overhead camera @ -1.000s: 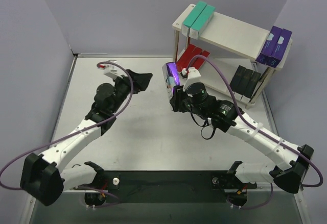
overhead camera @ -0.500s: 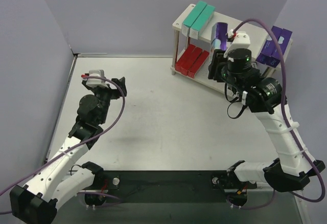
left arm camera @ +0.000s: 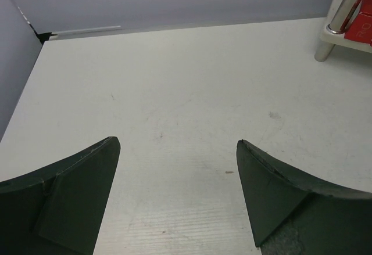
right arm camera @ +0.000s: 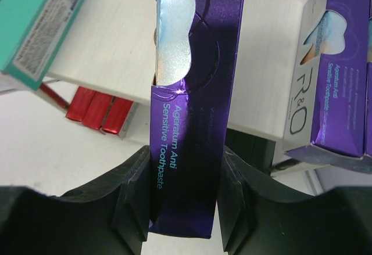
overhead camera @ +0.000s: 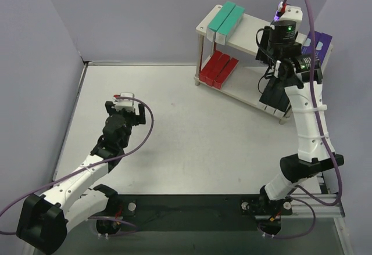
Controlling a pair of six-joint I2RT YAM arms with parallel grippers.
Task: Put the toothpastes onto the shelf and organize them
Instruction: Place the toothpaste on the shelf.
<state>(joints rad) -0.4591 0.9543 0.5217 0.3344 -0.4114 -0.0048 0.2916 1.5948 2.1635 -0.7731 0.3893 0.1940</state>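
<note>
Right, my right claw (right arm camera: pixel 183 173) grips a purple carton (right arm camera: pixel 195 92) over the shelf (right arm camera: pixel 113 40), top tier; left claw (left arm camera: pixel 177 168) gapes empty. Lowering crooked, I could shove the neighbouring purple cartons (right arm camera: pixel 337 81) off.

I see a pale grey table (overhead camera: pixel 192 144), lightly scuffed, boxed in by plain lavender-grey walls (overhead camera: pixel 145 17) on the left, far and right sides. A black strip (overhead camera: pixel 186 204) runs along its near edge. Light is even.

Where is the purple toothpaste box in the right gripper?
In the right wrist view, the purple box is clamped in the right gripper over the shelf's top board, left of the shelved purple boxes.
</note>
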